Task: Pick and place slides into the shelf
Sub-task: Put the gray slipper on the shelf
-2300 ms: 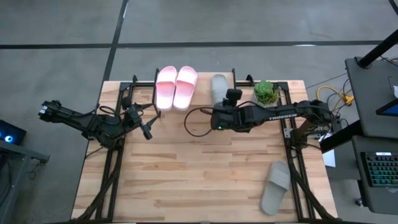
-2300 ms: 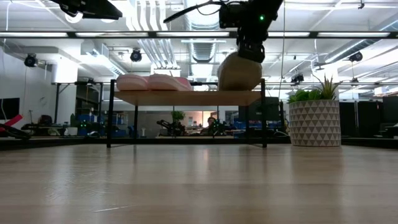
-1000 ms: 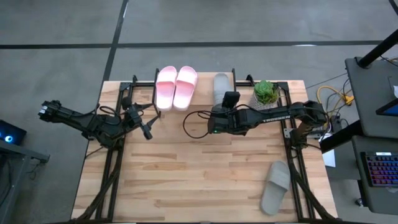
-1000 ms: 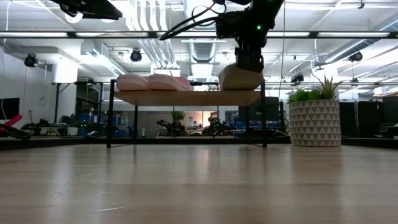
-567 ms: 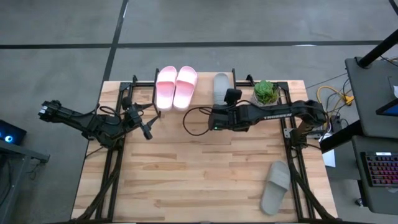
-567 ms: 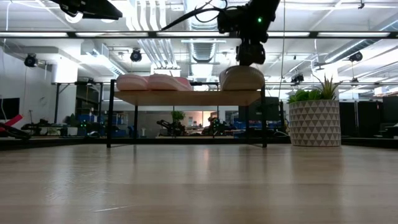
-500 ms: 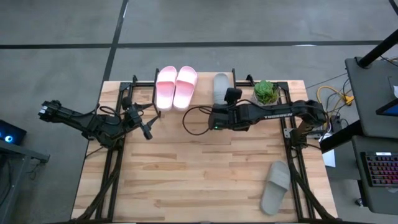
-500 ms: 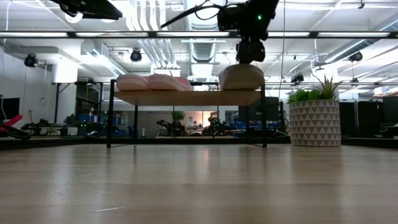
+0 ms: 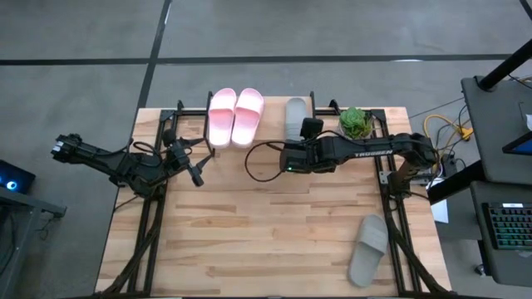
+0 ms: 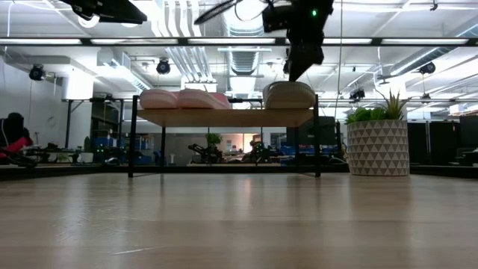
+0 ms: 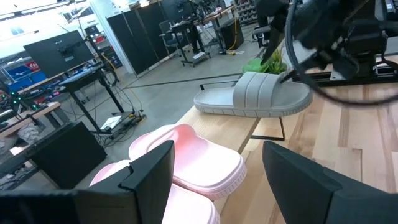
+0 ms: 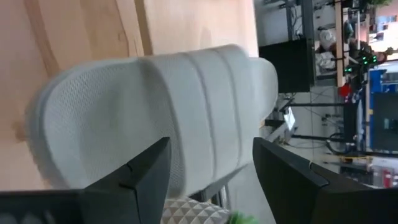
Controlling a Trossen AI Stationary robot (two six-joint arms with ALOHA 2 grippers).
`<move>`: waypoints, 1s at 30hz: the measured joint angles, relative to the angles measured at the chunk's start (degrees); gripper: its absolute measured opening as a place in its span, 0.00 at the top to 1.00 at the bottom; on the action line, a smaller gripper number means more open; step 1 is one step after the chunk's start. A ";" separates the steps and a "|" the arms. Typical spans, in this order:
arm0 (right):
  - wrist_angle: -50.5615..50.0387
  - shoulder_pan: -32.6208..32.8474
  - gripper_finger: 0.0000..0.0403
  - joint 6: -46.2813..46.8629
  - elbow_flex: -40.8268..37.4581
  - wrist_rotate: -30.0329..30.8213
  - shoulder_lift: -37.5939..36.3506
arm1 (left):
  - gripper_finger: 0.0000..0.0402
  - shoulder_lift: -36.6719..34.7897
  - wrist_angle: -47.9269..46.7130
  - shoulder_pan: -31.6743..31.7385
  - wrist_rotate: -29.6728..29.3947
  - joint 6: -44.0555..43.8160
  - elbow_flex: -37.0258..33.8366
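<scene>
High view first: shows three slides on the shelf [image 9: 312, 108], namely the pink pair [image 9: 235, 115] and one grey slide [image 9: 295, 115] beside it. Shows the second grey slide [image 9: 368, 247] lying on the table [image 9: 249, 232], well apart, near the right front corner. Places the right claw [image 10: 297, 73] just above the shelved grey slide, fingers spread and holding nothing. Differs from a moment ago: then gripped this slide and lowered it, now has released it but not yet lifted away. Judged: placing step done. Next move calls for reaching the last grey slide and gripping its strap. Keeps the left claw [image 11: 217, 168] waiting beside the shelf, open and empty.
</scene>
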 joint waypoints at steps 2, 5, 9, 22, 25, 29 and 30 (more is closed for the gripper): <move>-1.76 0.73 0.46 1.27 2.37 -0.64 -0.07 | 0.43 0.00 -0.06 -0.01 0.00 0.00 0.00; -2.08 2.09 0.46 1.79 6.56 -1.19 -0.32 | 0.43 0.00 -0.07 -0.02 0.00 0.02 0.00; -2.69 3.81 0.46 3.60 11.16 -1.40 -1.09 | 0.43 0.00 -0.07 -0.02 0.00 0.02 0.00; -23.90 21.06 0.46 32.01 11.88 -4.94 -4.01 | 0.43 1.33 -0.08 -0.02 0.08 0.07 -0.02; -24.81 25.48 0.46 35.20 11.66 -12.57 -3.99 | 0.43 2.28 0.03 -0.02 0.02 0.07 -0.02; -24.76 30.59 0.46 40.20 11.62 -23.53 -3.99 | 0.43 3.51 -0.19 -0.02 0.07 0.11 -0.02; -24.75 31.72 0.46 42.16 11.62 -25.76 -3.99 | 0.43 3.73 -0.19 -0.02 0.06 0.11 -0.02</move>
